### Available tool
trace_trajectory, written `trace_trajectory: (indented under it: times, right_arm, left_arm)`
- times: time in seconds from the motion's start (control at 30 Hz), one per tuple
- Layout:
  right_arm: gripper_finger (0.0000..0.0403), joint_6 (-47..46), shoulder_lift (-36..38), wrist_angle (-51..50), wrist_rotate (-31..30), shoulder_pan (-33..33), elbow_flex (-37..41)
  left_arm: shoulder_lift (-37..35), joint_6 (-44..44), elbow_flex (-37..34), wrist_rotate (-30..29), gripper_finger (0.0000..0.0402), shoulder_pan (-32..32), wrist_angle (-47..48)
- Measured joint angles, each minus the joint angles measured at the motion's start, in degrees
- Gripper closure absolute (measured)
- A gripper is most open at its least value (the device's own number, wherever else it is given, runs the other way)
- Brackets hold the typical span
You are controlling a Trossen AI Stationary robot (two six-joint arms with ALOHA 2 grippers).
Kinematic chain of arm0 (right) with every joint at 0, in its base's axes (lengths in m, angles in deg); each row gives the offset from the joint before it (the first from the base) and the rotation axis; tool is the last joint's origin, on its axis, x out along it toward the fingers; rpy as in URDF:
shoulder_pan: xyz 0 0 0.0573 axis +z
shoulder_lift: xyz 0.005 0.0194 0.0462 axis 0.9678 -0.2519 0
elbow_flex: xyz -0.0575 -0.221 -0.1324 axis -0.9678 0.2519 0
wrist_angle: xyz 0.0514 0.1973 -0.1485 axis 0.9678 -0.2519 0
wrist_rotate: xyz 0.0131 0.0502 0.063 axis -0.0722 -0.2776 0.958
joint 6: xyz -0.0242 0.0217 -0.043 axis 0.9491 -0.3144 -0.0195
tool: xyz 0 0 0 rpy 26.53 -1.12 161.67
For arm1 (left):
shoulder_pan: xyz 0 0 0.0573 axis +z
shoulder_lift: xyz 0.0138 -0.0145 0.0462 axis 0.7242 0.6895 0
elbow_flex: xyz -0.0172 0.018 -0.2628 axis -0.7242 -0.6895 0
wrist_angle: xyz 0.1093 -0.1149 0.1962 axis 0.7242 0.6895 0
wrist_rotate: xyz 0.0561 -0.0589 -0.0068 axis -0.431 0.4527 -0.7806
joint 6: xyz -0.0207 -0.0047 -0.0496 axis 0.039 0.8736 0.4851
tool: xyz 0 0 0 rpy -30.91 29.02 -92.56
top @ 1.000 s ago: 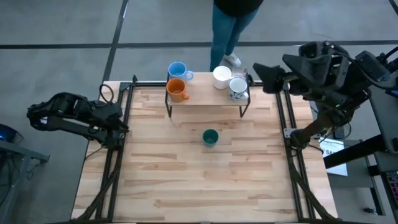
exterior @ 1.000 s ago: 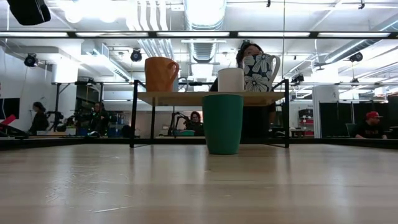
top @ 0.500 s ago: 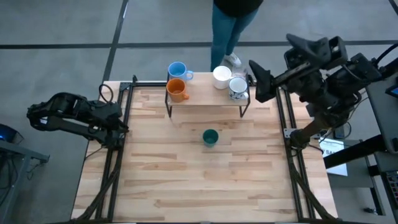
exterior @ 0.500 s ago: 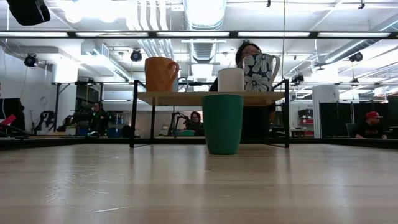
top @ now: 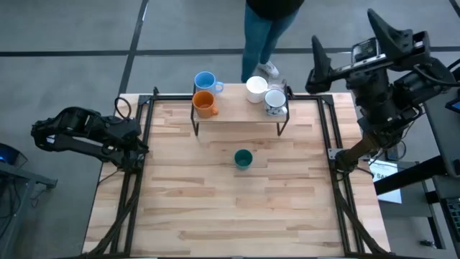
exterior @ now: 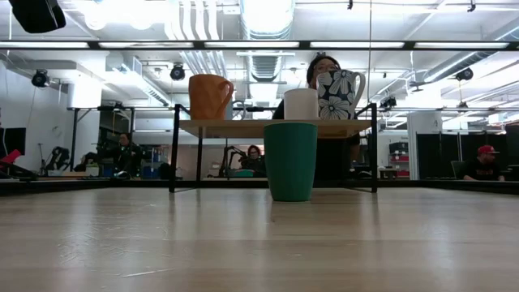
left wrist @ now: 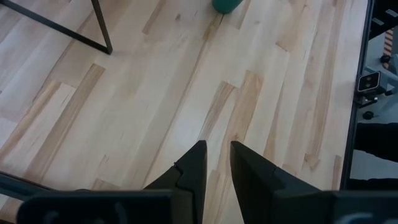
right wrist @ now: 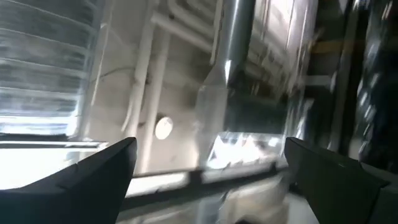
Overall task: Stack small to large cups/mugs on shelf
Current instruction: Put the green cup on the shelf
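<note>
The light-wood shelf (top: 241, 114) stands at the table's far side. On it stand the orange mug (top: 205, 105), the light blue mug (top: 205, 80) behind it, the white mug (top: 256, 88) and the grey-white flowered mug (top: 274, 101). The dark green cup (top: 243, 159) stands upright on the table in front of the shelf and also shows in the low view (exterior: 290, 161). I cannot make out the clear glass. My right gripper (top: 346, 34) is open and empty, raised high beyond the table's far right corner and pointing up at the ceiling (right wrist: 210, 146). My left gripper (left wrist: 215, 147) is slightly open and empty at the table's left edge.
A person (top: 267, 29) stands just behind the table's far edge, close to the shelf. Black frame rails (top: 327, 137) run along the table's left and right sides. Bare wood lies in front of the green cup.
My right gripper has risen and swung away from the shelf's right end toward the far right, tipping from roughly level to pointing upward. The cups and my left arm have kept still.
</note>
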Motion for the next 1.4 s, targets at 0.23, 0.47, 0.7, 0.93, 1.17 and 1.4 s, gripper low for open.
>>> trace_trajectory:
  times: [0.23, 0.47, 0.7, 0.93, 1.17, 1.4]
  right_arm:
    - [0.0003, 5.67, 0.33, 3.90, -2.73, 0.00, -0.26]
    - [0.0003, 9.58, 0.31, 4.04, -6.32, -0.03, -0.24]
    - [0.0003, 8.05, 0.33, 4.75, -1.89, 0.01, -0.24]
    - [0.0003, 3.89, 0.37, 5.65, -1.37, 0.00, -0.24]
    - [0.0003, -2.51, 0.61, 8.15, -0.92, 0.02, -0.24]
    - [0.0003, -8.39, 0.52, 14.27, 6.71, 0.15, -0.22]
  left_arm:
    - [0.02, 0.02, 0.00, 0.02, 0.0345, 0.00, -0.02]
    - [-0.01, 0.20, 0.59, 0.20, 0.0345, -0.02, -0.41]
    - [-0.07, 1.46, 0.57, 0.31, 0.0345, 0.00, -0.45]
    - [-0.09, 1.46, 0.57, 0.28, 0.0345, 0.00, -0.44]
    - [-0.09, 1.46, 0.55, 0.28, 0.0345, 0.00, -0.42]
    - [-0.17, 1.46, 0.55, 0.26, 0.0345, -0.01, -0.42]
